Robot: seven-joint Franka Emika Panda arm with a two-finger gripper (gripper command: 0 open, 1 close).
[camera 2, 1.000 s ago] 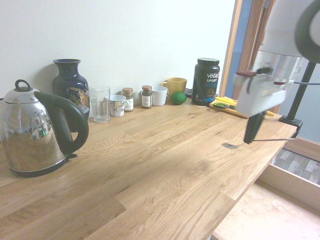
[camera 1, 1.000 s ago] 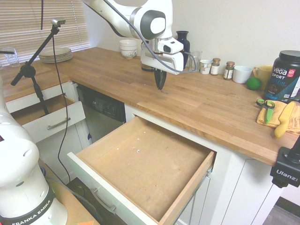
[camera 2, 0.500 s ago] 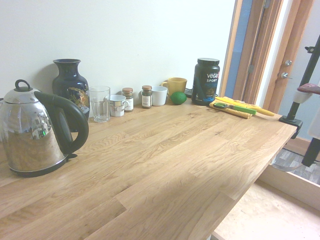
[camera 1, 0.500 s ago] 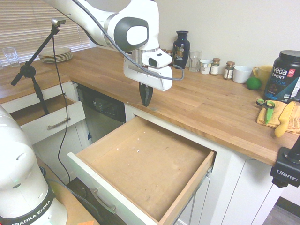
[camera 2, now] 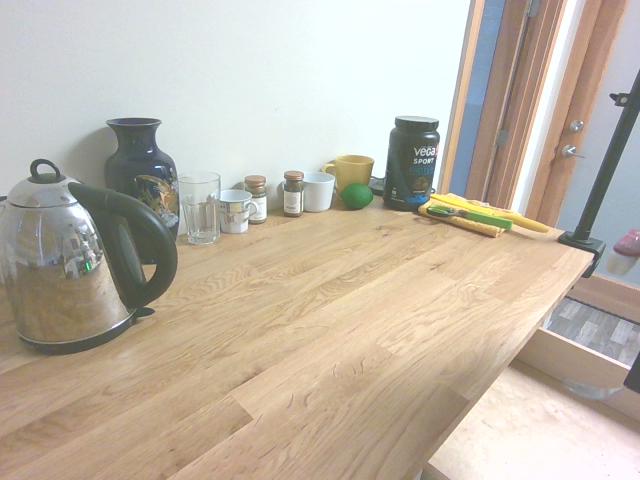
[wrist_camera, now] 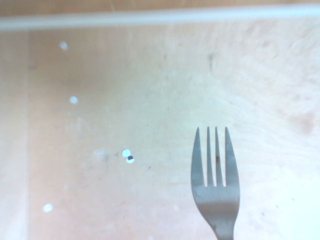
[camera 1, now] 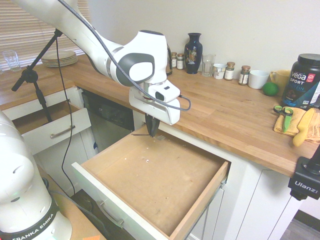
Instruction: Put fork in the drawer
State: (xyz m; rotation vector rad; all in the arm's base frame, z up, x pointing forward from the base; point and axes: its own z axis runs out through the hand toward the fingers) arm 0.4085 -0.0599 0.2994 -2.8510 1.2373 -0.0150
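One fork (wrist_camera: 215,175) hung in your gripper (camera 1: 152,134) over the drawer (camera 1: 150,175).
Your jaws were clamped on the fork, pointing straight down at centre frame above the drawer's back edge; its thin handle stuck out level to the left, and its tines showed over the wood bottom in the wrist view.

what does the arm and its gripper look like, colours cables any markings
A glossy white arm with rounded segments and a dark grey disc on the joint cap. A black cable runs along it and loops by the wrist. The gripper has a boxy white body and short black fingers. No markings show on it.
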